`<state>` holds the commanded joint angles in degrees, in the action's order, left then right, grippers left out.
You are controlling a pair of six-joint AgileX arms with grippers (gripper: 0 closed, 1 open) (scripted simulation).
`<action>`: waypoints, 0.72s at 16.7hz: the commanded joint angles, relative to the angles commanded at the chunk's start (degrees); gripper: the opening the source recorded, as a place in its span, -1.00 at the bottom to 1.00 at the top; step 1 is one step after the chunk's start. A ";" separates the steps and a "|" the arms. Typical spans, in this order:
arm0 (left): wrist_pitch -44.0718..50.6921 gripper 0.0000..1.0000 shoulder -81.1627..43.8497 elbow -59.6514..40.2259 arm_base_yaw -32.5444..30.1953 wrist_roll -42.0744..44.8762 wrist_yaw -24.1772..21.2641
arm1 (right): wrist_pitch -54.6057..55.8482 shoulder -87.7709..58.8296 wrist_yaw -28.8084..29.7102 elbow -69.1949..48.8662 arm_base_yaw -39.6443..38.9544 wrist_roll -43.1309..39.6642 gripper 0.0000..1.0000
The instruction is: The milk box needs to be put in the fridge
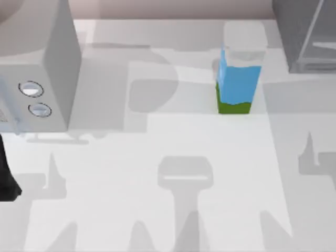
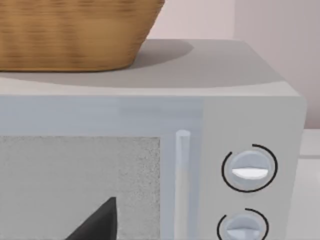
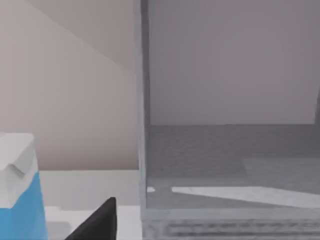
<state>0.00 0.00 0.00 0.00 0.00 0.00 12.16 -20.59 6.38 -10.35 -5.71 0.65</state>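
One carton (image 1: 237,84) you see upright near the tabletop's (image 1: 157,157) far edge; fridge (image 1: 307,34) at far-right corner. Gripper states: cannot tell.

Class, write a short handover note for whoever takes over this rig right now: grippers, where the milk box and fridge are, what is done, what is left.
Left gripper: parked facing the microwave; a wicker basket sits on top of it.
Right gripper: by the fridge's open front, holding nothing.
Milk box: upright on the table, right of centre, ungrasped.
Fridge: top view's far right corner.
Done: nothing.
Left: grasp the milk box and place it inside the fridge.
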 joint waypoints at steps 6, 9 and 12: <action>0.00 1.00 0.00 0.00 0.00 0.00 0.00 | 14.10 -33.19 8.80 -11.43 -8.82 3.28 1.00; 0.00 1.00 0.00 0.00 0.00 0.00 0.00 | 21.85 -50.32 13.47 -17.82 -13.42 4.73 1.00; 0.00 1.00 0.00 0.00 0.00 0.00 0.00 | 29.43 -66.08 17.85 -24.09 -17.72 5.83 1.00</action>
<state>0.00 0.00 0.00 0.00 0.00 0.00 41.59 -86.67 24.23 -34.44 -23.43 6.48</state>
